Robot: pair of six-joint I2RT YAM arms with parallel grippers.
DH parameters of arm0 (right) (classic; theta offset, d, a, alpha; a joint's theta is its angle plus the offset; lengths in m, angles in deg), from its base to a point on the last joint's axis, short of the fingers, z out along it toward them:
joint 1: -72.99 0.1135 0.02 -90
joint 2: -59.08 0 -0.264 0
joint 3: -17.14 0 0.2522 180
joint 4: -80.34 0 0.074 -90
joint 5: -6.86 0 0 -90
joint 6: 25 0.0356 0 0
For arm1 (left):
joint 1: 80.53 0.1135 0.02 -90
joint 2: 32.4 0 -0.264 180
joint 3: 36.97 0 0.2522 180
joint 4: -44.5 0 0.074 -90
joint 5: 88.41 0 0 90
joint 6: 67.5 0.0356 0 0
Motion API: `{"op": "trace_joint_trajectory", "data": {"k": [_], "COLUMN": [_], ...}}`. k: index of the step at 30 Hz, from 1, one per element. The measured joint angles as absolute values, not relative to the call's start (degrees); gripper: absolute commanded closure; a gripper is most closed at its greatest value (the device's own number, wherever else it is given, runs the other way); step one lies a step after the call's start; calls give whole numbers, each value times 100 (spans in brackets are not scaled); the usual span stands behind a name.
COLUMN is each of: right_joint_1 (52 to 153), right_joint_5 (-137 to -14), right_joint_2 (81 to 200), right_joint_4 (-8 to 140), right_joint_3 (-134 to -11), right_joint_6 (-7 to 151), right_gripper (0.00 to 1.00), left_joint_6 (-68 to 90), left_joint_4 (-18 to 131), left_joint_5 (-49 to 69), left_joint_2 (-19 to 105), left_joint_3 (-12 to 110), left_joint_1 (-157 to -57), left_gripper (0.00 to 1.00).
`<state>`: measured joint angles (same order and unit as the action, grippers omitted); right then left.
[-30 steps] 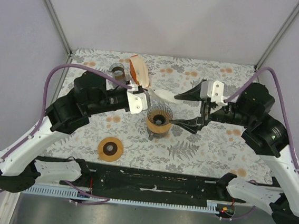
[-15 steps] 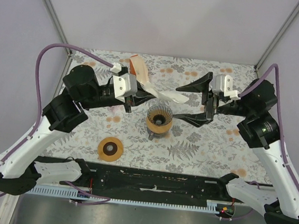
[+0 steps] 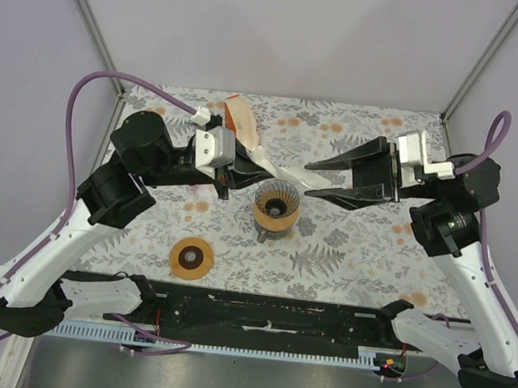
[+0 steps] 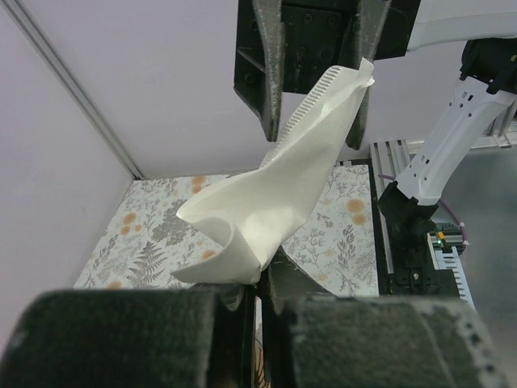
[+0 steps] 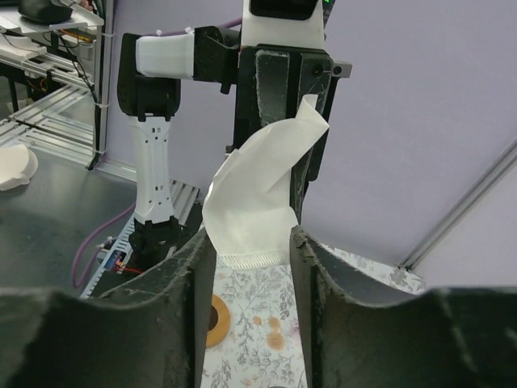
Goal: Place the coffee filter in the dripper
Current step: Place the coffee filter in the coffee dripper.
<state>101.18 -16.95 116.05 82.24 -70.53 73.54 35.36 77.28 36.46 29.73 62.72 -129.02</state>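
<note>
Coffee filter (image 3: 284,167) pinched at 1 end by pressed-together left gripper (image 4: 260,287) fingers, far end between spread right gripper (image 5: 252,238) fingers. Long axis running fingertips to fingertips, crimped edge toward right fingers. Crimping plain only from wrist views; dripper (image 3: 275,205) underneath seen clearly only from above.

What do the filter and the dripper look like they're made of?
The filter looks like thin matte white paper: soft folds, crimped seam edge. The dripper seems dark metal wire, by its thin ribs, with a tan collar, perhaps wood.
</note>
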Motion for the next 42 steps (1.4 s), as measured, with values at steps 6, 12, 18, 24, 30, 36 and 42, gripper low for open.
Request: {"op": "trace_joint_trajectory", "data": {"k": [6,12,18,24,30,36,42], "right_joint_1": [10179,10214,10098,10052,10251,10533,10808], "right_joint_5": [-1583,-1666,-2031,-2477,-2368,-2632,-3152], "right_joint_2": [11731,11751,11758,12370,12678,12678,12713], "right_joint_4": [8595,8069,6042,3540,2325,1855,1697], "right_joint_3": [-7055,-7180,-7680,-8668,-8767,-8845,-8882], "right_joint_6": [7664,7288,5894,4294,3616,3338,3188], "right_gripper": [100,100,100,100,100,100,100], "left_joint_6": [3530,3600,4752,6032,6804,6793,6096], "left_joint_4": [7700,7702,8469,9468,10098,10355,10351], "left_joint_5": [3668,3585,3021,2501,2527,2632,3207], "left_joint_2": [2988,2982,2752,2473,2643,3039,3275], "left_joint_3": [6272,6270,6152,6112,6147,6545,7120], "left_joint_1": [-12902,-12895,-12889,-12869,-12867,-12864,-12886], "left_gripper": [98,37,14,16,29,50,45]}}
